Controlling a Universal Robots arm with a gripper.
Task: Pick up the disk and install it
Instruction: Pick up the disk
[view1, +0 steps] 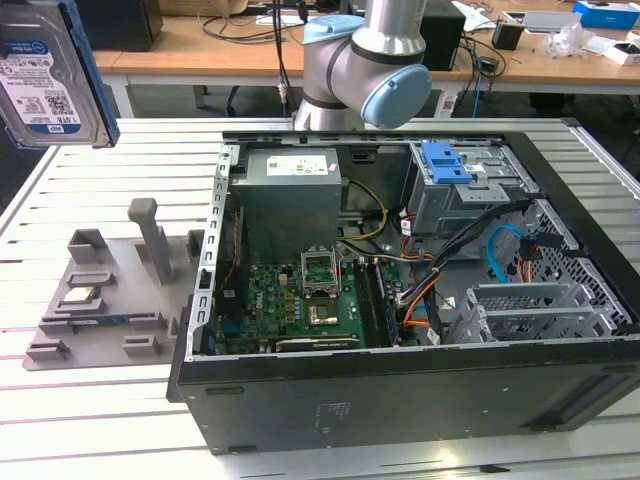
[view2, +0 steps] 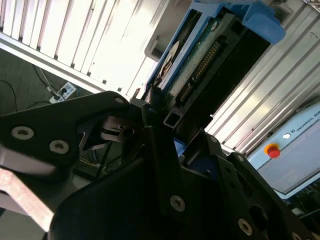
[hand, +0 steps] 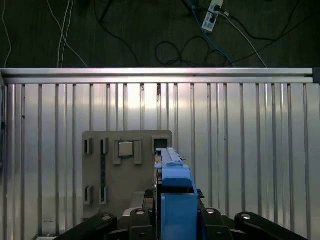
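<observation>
Blue-framed and silver, the disk (view1: 42, 72) hangs in the air at the upper corner of the exterior view's left. Its white-and-blue label faces the camera, and it is well apart from the open computer case (view1: 400, 400).

- **Grasp.** In the second wrist view the gripper (view2: 159, 107) has its black jaws clenched on one end of the disk. The drive is seen edge-on there, with its connector row and circuit board exposed and the blue bracket at its far end.
- **Position over the table.** In the first wrist view the disk rises between the gripper's black links, directly over the grey fixture plate (hand: 100, 175). That plate lies on the ribbed aluminium table (view1: 110, 430) and carries a small square silver chip (hand: 125, 148) in one of its pockets.
- **Case interior.** In the exterior view the case lies on its side with the cover off, showing a green motherboard (view1: 290, 300), a grey power supply (view1: 290, 195) and bundled cables (view1: 440, 260). A metal drive cage topped by a blue latch piece (view1: 447, 165) sits toward the exterior view's right.
- **Arm.** The arm's grey and pale-blue joint (view1: 370, 60) stands behind the case.
</observation>
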